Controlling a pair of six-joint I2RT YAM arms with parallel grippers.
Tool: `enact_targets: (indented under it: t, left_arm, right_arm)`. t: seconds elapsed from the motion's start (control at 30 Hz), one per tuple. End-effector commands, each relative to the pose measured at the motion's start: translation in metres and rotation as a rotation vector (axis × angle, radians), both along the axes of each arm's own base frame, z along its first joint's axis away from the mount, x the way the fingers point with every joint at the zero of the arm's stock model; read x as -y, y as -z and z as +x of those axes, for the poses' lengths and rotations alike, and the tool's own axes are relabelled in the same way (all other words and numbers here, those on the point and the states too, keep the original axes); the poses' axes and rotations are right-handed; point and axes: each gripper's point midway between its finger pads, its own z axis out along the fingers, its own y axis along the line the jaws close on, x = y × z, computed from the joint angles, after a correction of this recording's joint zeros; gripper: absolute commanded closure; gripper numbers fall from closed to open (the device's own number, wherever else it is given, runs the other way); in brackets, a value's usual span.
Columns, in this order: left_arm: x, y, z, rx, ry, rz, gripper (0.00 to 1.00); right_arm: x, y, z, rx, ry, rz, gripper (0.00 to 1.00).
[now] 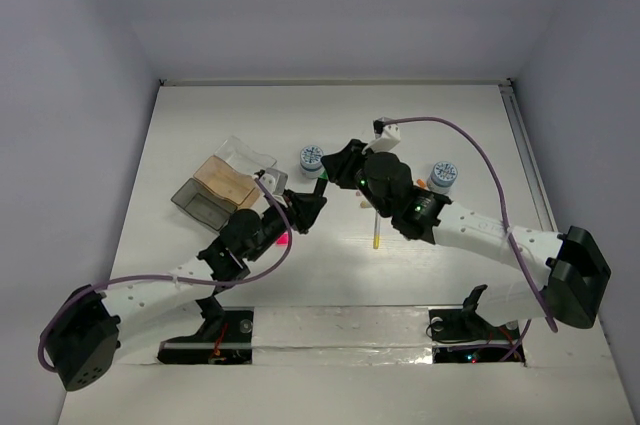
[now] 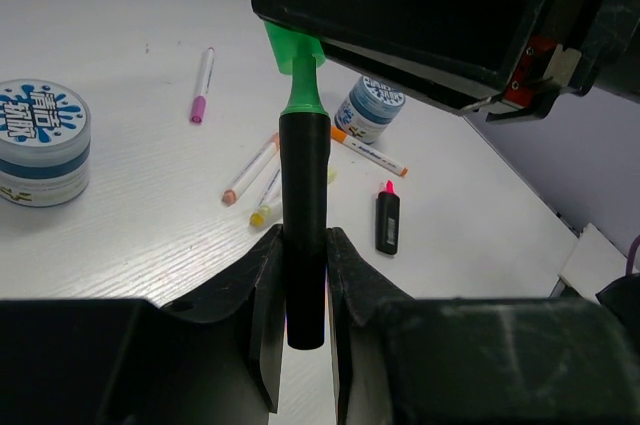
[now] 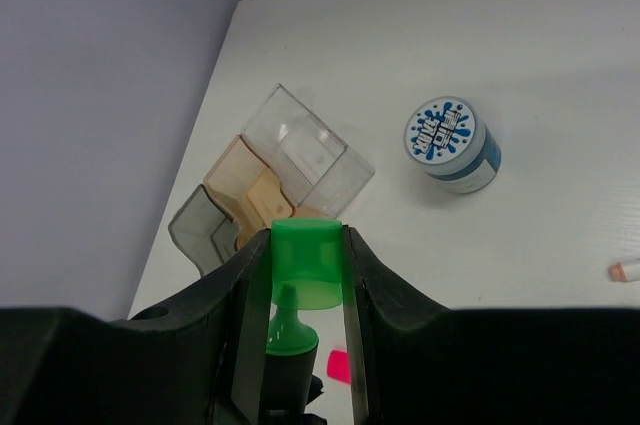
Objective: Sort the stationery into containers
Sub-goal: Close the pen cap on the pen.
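Observation:
My left gripper (image 2: 303, 275) is shut on the black body of a green marker (image 2: 303, 205) and holds it above the table. My right gripper (image 3: 306, 270) is shut on its green cap (image 3: 306, 263). The cap sits over the point of the marker's green nib (image 3: 290, 330), with a gap down to the body. Both grippers meet mid-table in the top view: left (image 1: 305, 207), right (image 1: 335, 170). The joined trays lie to their left: clear (image 1: 248, 157), tan (image 1: 225, 181), smoky grey (image 1: 200, 202). They also show in the right wrist view (image 3: 305, 150).
Two blue-white tubs (image 1: 312, 157) (image 1: 443, 176) stand on the table. White pens with pink (image 2: 202, 85), yellow (image 2: 264, 200) and orange (image 2: 370, 150) tips and a pink-nibbed black marker (image 2: 388, 220) lie loose. A pink cap (image 1: 284, 238) lies under the left arm.

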Motion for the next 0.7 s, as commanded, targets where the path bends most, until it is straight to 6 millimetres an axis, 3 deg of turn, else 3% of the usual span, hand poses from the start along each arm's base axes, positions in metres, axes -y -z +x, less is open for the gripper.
enact_targets:
  t: [0.0, 0.37, 0.67]
  left_arm:
    - [0.004, -0.044, 0.007, 0.086, -0.021, -0.079, 1.0]
    - [0.006, -0.048, 0.013, 0.085, -0.036, -0.092, 1.0]
    - [0.003, -0.065, 0.018, 0.1, -0.076, -0.149, 1.0]
  right_arm:
    - [0.002, -0.026, 0.002, 0.06, 0.008, 0.079, 1.0]
    - [-0.002, -0.028, 0.001, 0.078, -0.012, 0.1, 1.0]
    - [0.004, -0.035, -0.007, 0.132, -0.002, 0.173, 1.0]
